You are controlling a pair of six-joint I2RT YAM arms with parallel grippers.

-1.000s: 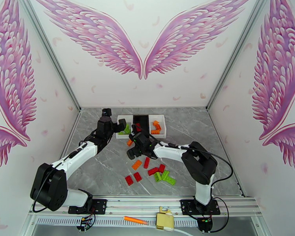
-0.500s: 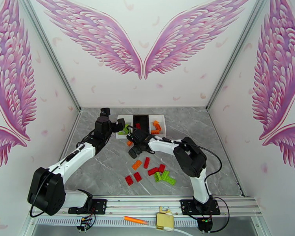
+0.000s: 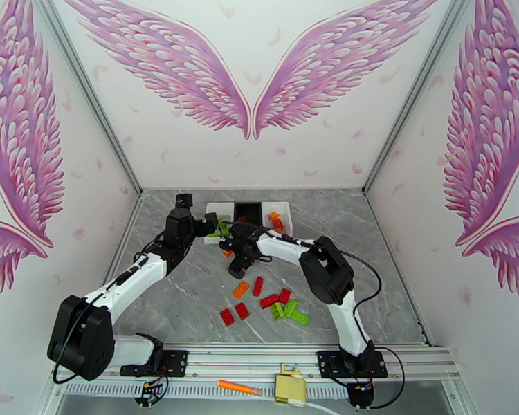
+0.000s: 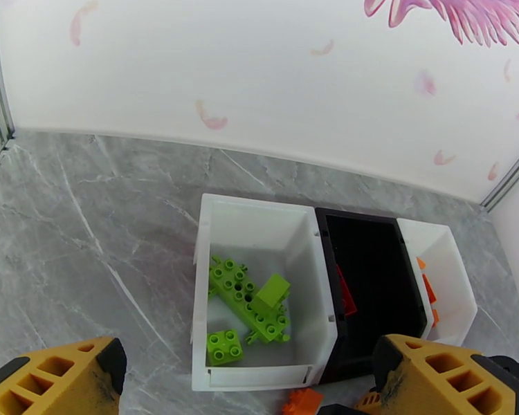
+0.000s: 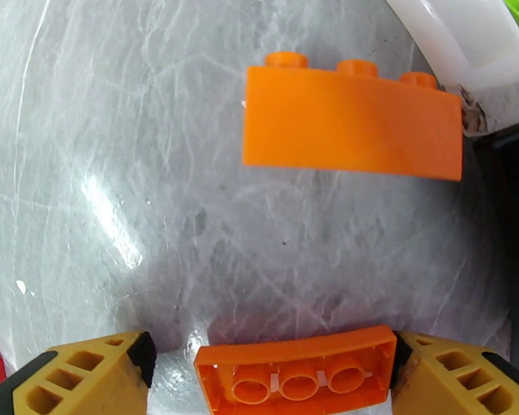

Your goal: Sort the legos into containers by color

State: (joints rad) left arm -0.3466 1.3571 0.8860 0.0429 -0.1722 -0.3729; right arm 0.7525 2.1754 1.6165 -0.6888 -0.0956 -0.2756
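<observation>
Right wrist view looks straight down between the jaws of the right gripper [image 5: 272, 354]. An upturned orange brick [image 5: 294, 375] lies on the tabletop [image 5: 156, 202] between them, hollow underside showing. One pad appears to touch the brick's end and a sliver of marble separates the other pad from it. So the jaws stand apart around the brick and are not clamped on it. They straddle its length, probably so the pads meet the short flat ends. A second orange brick [image 5: 353, 122] lies on its side just beyond, close to the corner of the left white tray [image 5: 453, 43].

Left wrist view supplies what that close-up lacks, namely how the colours are assigned. The left gripper [image 4: 249, 354] hangs above the left white tray with its jaws wide apart and empty. That tray holds lime green bricks [image 4: 249, 299]. The black tray [image 4: 360, 223] sits against it with a red piece [image 4: 344, 299] inside, and the right white tray [image 4: 460, 271] holds orange pieces [image 4: 425, 285]. The straddled brick therefore most likely belongs in the right white tray, past the other two.

Top external view adds the remaining work. A loose cluster [image 3: 270, 301] of red, orange and green bricks lies nearer the arm bases, well apart from the trays. Both arms reach toward the tray row.
</observation>
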